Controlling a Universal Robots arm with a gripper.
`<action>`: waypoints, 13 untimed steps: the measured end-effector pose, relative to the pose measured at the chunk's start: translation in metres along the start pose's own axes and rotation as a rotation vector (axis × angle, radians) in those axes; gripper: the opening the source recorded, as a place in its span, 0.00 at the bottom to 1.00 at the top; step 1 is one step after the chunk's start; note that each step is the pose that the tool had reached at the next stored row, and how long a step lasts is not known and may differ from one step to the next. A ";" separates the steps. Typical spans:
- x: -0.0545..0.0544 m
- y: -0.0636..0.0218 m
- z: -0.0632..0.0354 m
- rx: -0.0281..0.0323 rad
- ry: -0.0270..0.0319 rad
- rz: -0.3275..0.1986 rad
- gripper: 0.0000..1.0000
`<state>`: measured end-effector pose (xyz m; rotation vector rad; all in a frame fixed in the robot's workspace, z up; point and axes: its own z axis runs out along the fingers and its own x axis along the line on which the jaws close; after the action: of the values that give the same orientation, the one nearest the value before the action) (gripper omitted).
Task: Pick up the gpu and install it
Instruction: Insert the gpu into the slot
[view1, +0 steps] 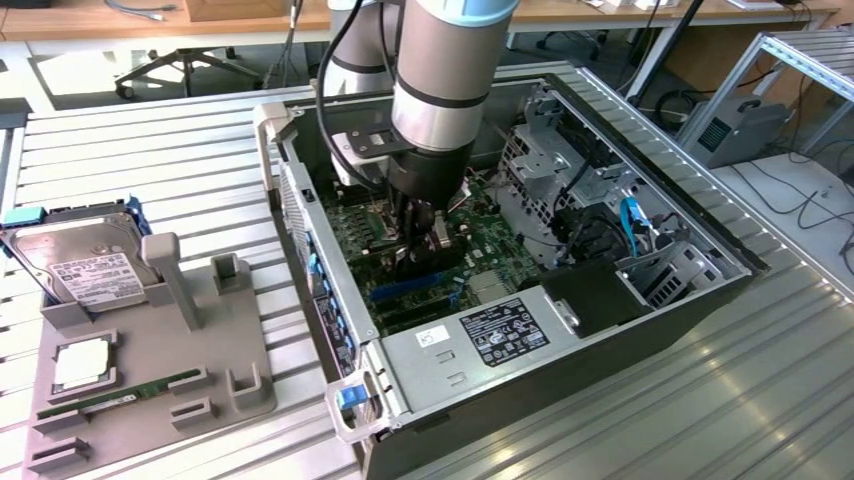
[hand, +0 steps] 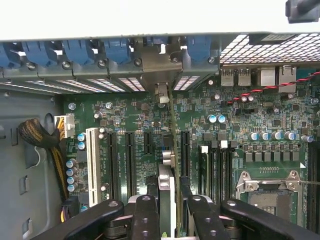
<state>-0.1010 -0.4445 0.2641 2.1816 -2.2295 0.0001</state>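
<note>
Gripper (hand: 167, 200) upright inside case (view1: 694, 215), clamping gpu (hand: 166, 172) edge-on above motherboard (hand: 260, 120)

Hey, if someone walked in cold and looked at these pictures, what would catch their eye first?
The big grey robot arm plunging into the open computer case at the middle of the exterior view. Its gripper is closed on the gpu, held edge-on over the green motherboard and its slots. At the exterior view's left, a grey holder carries a silver hard drive.
</note>
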 end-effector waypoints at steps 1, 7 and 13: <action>0.000 0.0000 0.0000 0.0001 0.0009 0.000 0.27; 0.000 0.0000 0.0000 0.0001 0.0055 0.000 0.27; 0.000 0.0000 0.0000 0.0001 0.0079 0.005 0.27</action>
<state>-0.1010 -0.4445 0.2641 2.1725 -2.2306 0.0089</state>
